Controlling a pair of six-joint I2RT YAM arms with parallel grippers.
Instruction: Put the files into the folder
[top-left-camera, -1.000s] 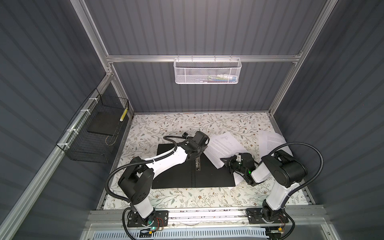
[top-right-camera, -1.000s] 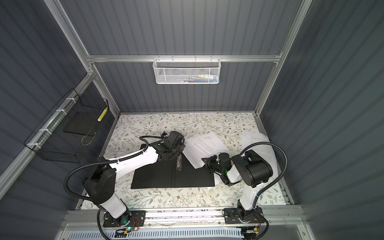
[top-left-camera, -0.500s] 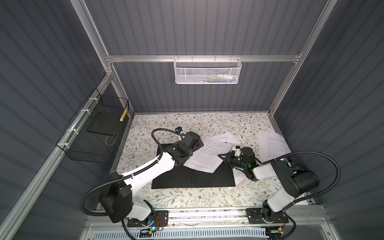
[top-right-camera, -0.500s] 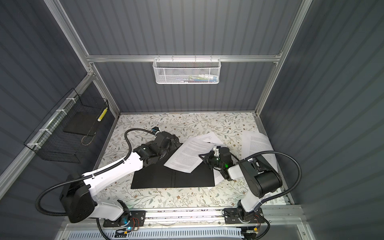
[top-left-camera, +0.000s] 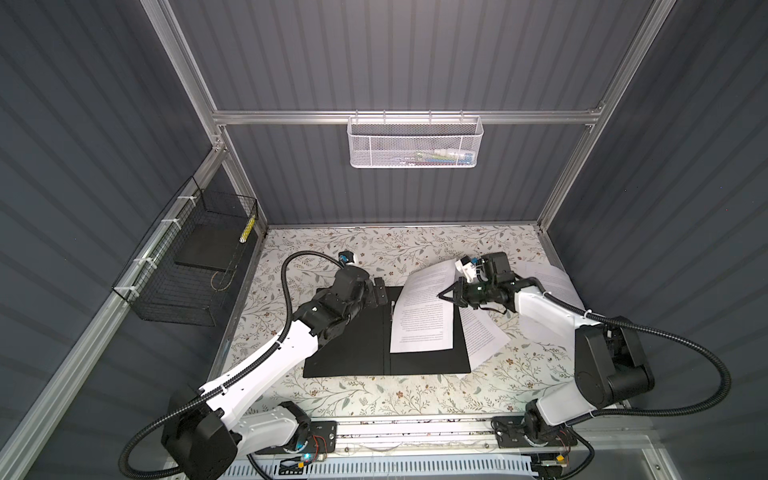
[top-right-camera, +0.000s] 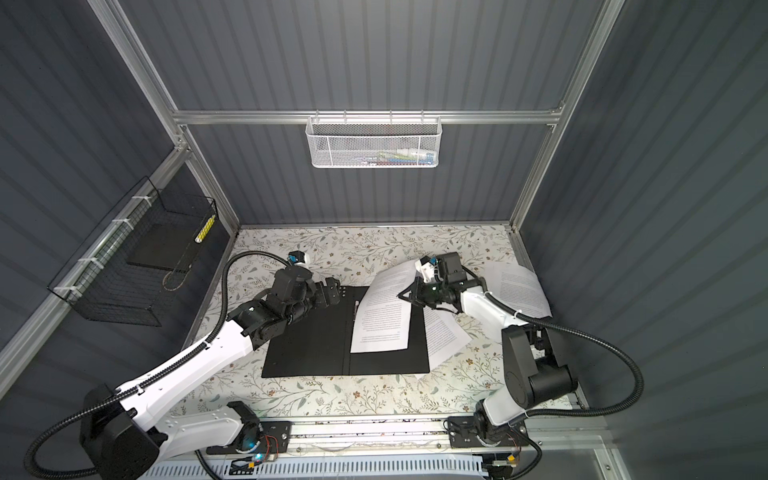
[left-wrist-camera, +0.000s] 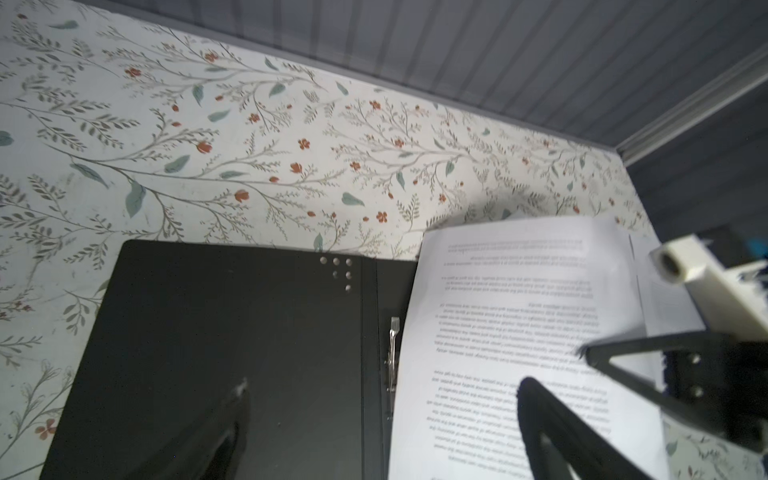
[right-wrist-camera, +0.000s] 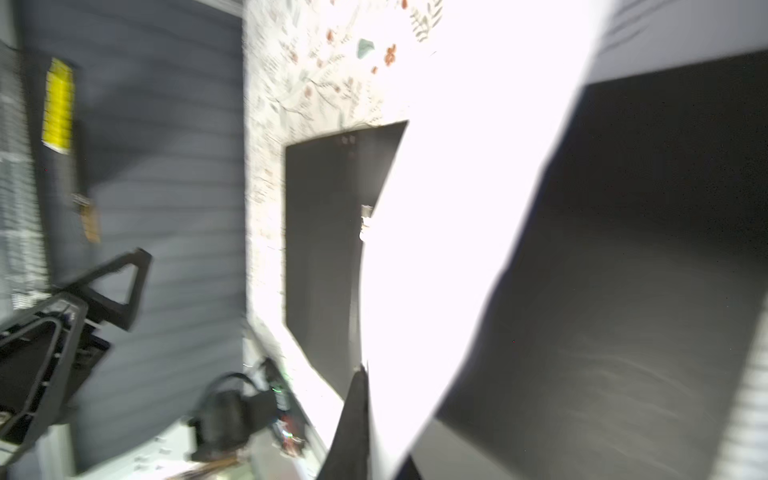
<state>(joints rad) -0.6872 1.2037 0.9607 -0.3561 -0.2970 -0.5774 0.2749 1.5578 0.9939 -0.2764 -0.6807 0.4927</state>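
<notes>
Since half a second ago the left gripper (top-left-camera: 376, 296) has let go of the top sheet (top-left-camera: 424, 320) and drawn back leftward. The sheet, then askew across the folder's far right corner, has swung round to sit nearly square on the right half of the folder (top-left-camera: 345, 349).

That gripper now hovers above the far edge of the folder's left half, jaws spread wide with nothing between them. The right gripper (top-left-camera: 443, 296) is closed tight on the sheet's right edge, near its far end. The far corner curls up off the cover while the near end lies flat (the right wrist view is blurred and washed out, showing little but white paper).

The folder lies open and flat on the table (top-left-camera: 374, 390), matt black inside. A thin metal spine clip (left-wrist-camera: 392, 353) sits just beside the sheet's left edge. The files are thin white paper with lines of small black print. A second sheet (top-left-camera: 484, 338) lies angled against the folder's right border; whether over or under it I cannot tell. A third sheet (top-left-camera: 557, 282) lies farther right, partly beneath the right arm.

The left cover is bare, and floral tabletop shows open along the folder's near and far sides.
</notes>
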